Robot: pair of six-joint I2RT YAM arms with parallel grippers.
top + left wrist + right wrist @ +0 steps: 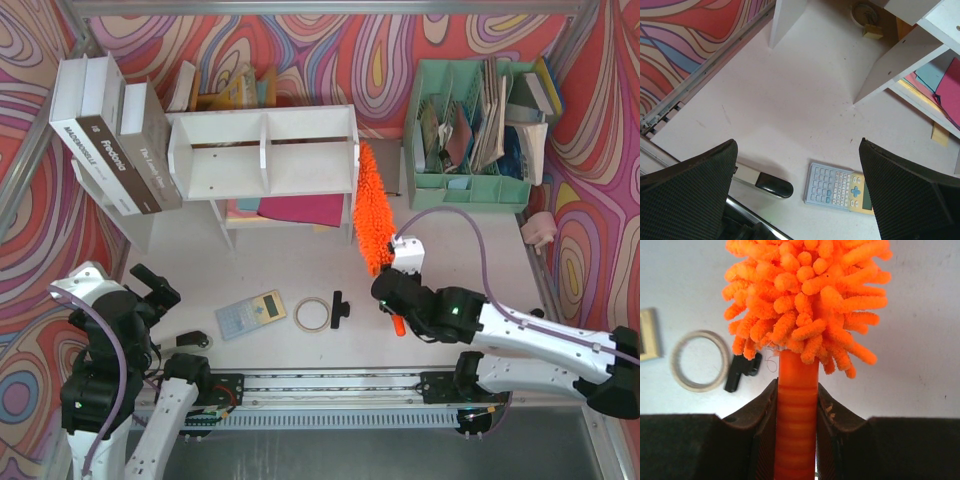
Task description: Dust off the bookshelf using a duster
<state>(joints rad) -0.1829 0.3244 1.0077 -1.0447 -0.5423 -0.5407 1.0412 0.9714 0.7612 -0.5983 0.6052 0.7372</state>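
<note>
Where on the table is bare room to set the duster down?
Bare table lies in front of the mint-green slotted organizer, right of the fluffy orange duster, and between the white wooden bookshelf and the blue-yellow calculator. Crowded: the near strip with calculator, beige tape ring and small black clip.

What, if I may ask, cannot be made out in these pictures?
- Top view: whether the duster touches the bookshelf; its fluffy head hides the contact.
- Right wrist view: the duster's tip, cut off by the top edge.
- Left wrist view: the round object by the bookshelf, too small to identify.
- Top view: the calculator display, too small.
</note>
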